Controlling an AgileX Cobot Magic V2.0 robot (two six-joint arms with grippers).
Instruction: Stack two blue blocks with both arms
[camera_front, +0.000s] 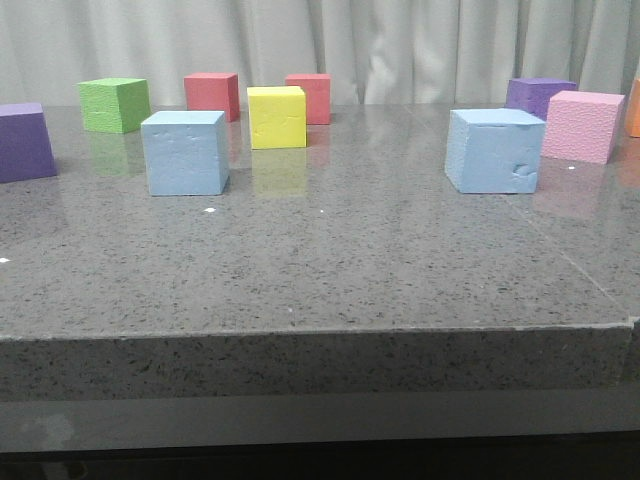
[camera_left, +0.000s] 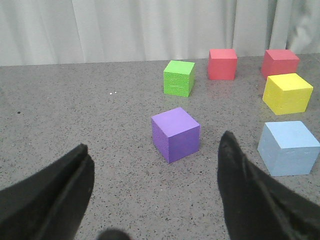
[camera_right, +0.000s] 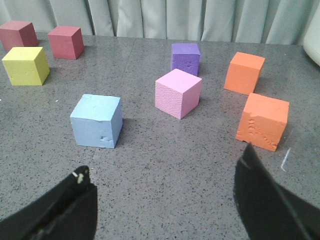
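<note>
Blue blocks (camera_front: 185, 152) (camera_front: 495, 150) sit apart; only wrist views show left end effector (camera_left: 155, 187) and right end effector (camera_right: 165, 200), both wide open, empty.

Bright foam cubes are sitting on a speckled grey desk (camera_front: 330, 260).

The blue blocks (camera_front: 185, 152) (camera_front: 494, 150) are showing pale sky blue; ahead of the black left hand (camera_left: 155, 192) a purple cube (camera_left: 175, 134) and green cube (camera_left: 179, 78) are glowing; the pink cube (camera_right: 178, 93) is looking pastel.
</note>
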